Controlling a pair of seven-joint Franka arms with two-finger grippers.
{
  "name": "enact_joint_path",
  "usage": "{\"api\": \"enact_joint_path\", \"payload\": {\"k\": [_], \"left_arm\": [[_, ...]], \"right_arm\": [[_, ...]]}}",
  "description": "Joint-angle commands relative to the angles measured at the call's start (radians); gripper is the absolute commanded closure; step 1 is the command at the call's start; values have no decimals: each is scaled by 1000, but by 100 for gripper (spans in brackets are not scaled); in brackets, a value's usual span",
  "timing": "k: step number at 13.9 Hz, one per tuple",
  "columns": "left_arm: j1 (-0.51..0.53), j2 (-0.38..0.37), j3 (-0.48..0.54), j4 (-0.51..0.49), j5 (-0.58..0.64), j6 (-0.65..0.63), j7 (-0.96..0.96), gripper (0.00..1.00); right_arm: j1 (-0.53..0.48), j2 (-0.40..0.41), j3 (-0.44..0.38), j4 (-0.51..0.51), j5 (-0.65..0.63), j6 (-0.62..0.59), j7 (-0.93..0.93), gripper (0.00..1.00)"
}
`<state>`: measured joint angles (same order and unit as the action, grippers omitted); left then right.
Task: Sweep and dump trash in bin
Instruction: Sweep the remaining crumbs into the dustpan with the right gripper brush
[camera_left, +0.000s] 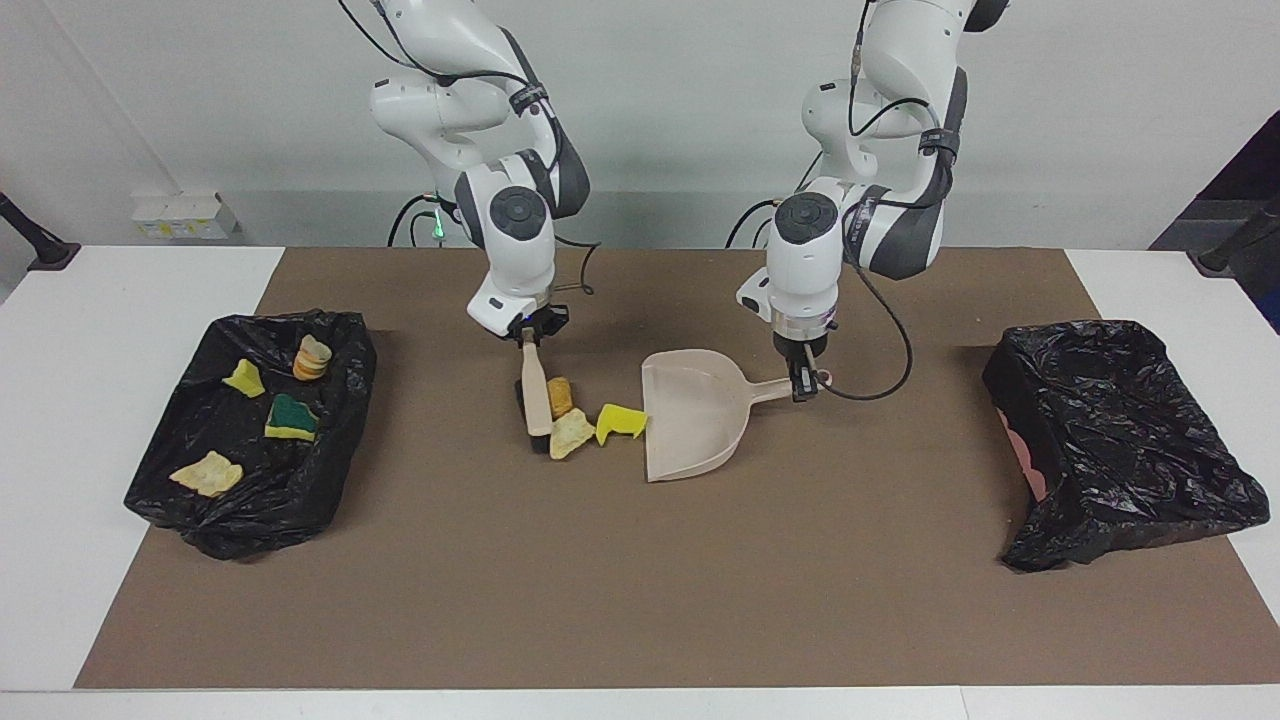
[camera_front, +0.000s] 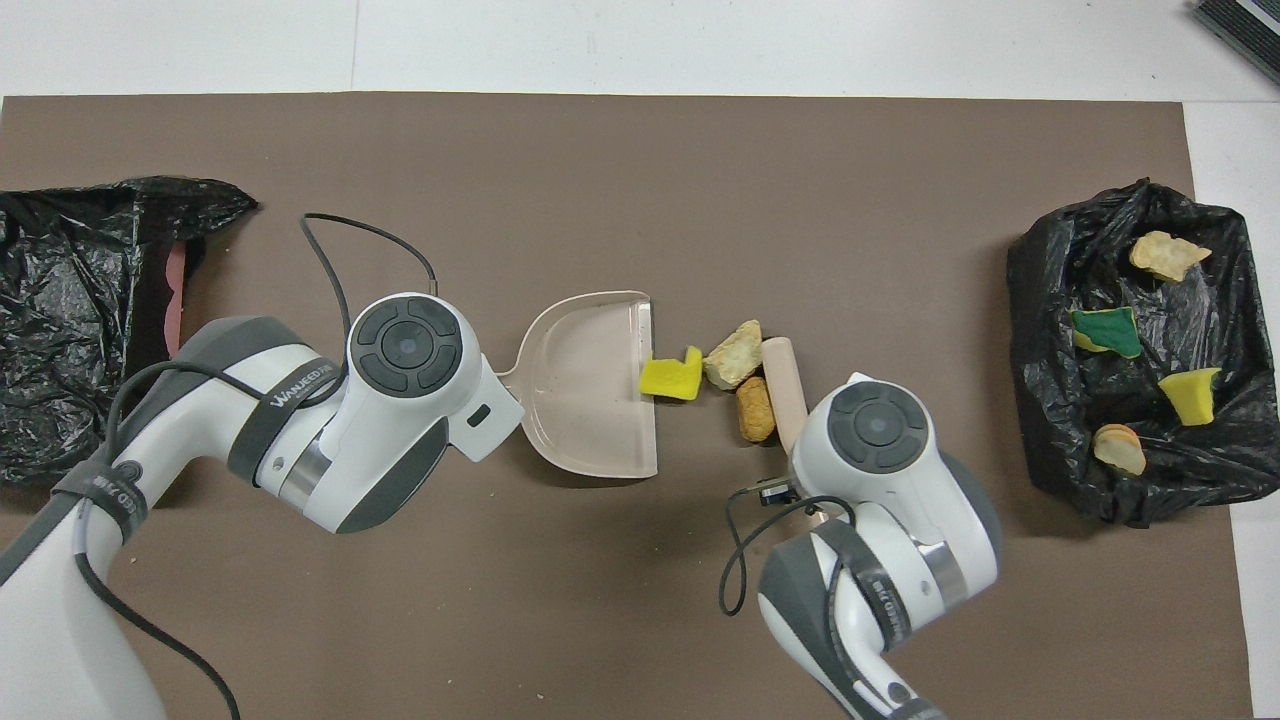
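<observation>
Evidently spongy yellow chunk (camera_left: 621, 422) touches smooth dustpan (camera_left: 695, 420).

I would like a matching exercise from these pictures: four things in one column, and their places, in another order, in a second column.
Things:
1. yellow sponge chunk
2. green-backed sponge
3. brush
4. dustpan

Places:
A. held by its handle in the left claw
B. at the dustpan's open edge
C. in the black bin at the right arm's end
D. held in the right claw, against the brown and pale scraps

Pairs: 1-B, 2-C, 3-D, 4-A
</observation>
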<state>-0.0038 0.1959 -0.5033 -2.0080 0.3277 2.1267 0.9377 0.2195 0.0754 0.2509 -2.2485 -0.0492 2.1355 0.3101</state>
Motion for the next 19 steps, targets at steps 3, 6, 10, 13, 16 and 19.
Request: {"api": "enact_joint_path", "payload": {"k": [3, 6, 10, 13, 16, 19], "left_arm": [[4, -41, 8, -57, 2, 16, -2, 100], [7, -47, 9, -66, 2, 18, 0, 100], [27, -46, 15, -66, 2, 21, 23, 100], [27, -38, 63, -58, -27, 32, 174, 100], [27, -38, 132, -31, -149, 30, 314, 100], [37, -47, 176, -9, -245, 24, 386, 100]], "right_arm": [[93, 73, 4, 96, 124, 32, 4, 100], [161, 76, 5, 112, 270, 86, 6, 100], [199, 70, 4, 124, 371, 100, 35, 100], [166, 18, -10, 133, 351, -36, 37, 100], [118, -45, -7, 133, 277, -152, 62, 100], [155, -69, 2, 110, 229, -137, 179, 100]]}}
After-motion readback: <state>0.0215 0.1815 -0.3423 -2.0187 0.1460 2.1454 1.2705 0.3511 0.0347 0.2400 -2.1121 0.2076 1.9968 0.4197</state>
